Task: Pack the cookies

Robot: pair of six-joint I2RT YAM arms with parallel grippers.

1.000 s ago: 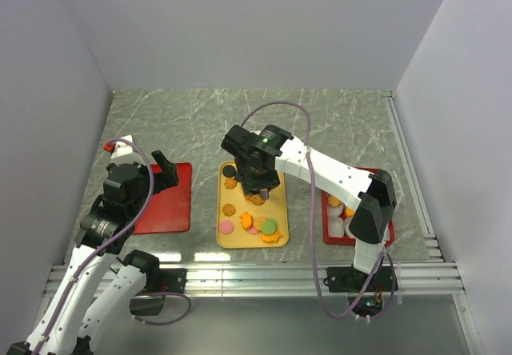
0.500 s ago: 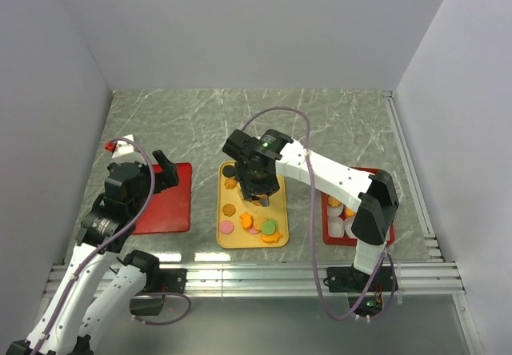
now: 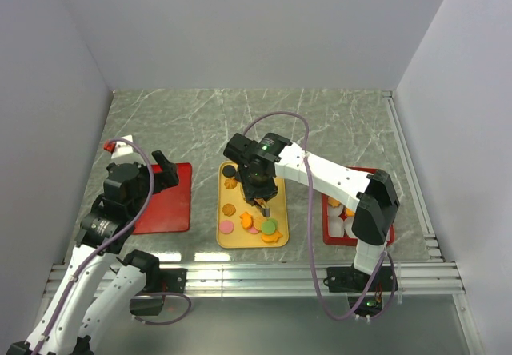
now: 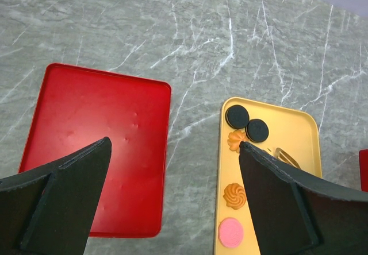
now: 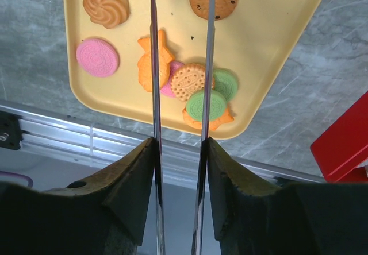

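The cookies (image 3: 258, 225) lie on the yellow tray (image 3: 280, 211) in the middle of the overhead frame, most of them bunched at its lower end. My right wrist view shows them far better: an orange swirl (image 5: 105, 3) and a pink round (image 5: 98, 57) at upper left, and an orange fish shape (image 5: 152, 61) touching a heap with two green rounds (image 5: 206, 104). The left wrist view clearly shows the two black rounds (image 4: 237, 116) at the tray's far end.

The right gripper (image 3: 264, 204) hangs low over the tray's middle. Its thin fingers (image 5: 153, 94) stand a narrow gap apart, but their tips run off the top of the frame, so I cannot tell whether they pinch a cookie. The left gripper (image 4: 172, 209) is spread wide over the bare red tray (image 4: 98, 140) on the left. White cups (image 3: 338, 224) sit in a second red tray (image 3: 326, 239) on the right, seen only from overhead
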